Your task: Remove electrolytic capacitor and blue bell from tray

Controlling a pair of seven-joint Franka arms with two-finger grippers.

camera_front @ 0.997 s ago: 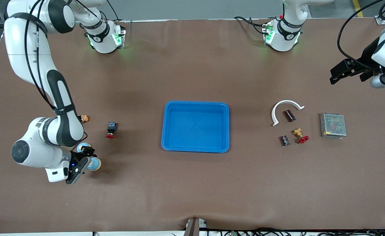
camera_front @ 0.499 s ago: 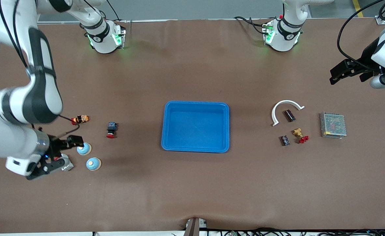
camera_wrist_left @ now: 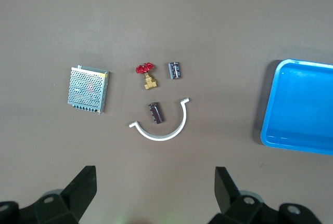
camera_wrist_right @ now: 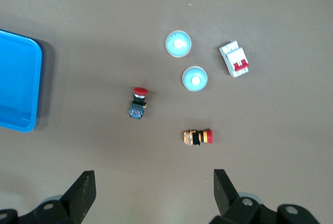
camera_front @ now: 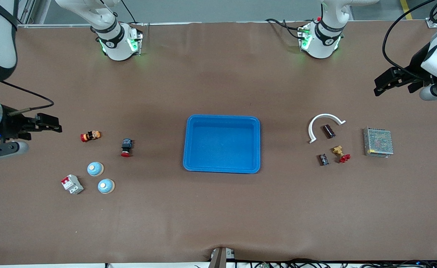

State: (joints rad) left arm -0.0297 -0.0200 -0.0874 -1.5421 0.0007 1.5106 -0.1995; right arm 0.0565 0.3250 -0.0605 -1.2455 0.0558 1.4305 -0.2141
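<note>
Two small pale-blue dome-shaped bells [camera_front: 106, 186] [camera_front: 95, 169] sit nearest the front camera at my right arm's end of the table, each upright on a cream base with a pale button on top, pointing straight up. A white circuit breaker with a red switch [camera_front: 72, 184] lies just beside them. At my left arm's end, a small dark cylindrical capacitor [camera_front: 323, 159] lies on its side beside a brass valve with a red handle [camera_front: 341, 154]. Farther from the camera, a second dark cylindrical capacitor [camera_front: 328, 131] lies on its side inside the curve of a white plastic arc [camera_front: 324, 125], not touching it, its long axis slanted across the table. The blue rectangular plastic tray [camera_front: 222, 167] lies mid-table, well apart from both groups. My right gripper [camera_front: 36, 130] hangs over bare table, fingers spread wide and holding nothing. My left gripper [camera_front: 398, 82] waits likewise, fingers apart.
</note>
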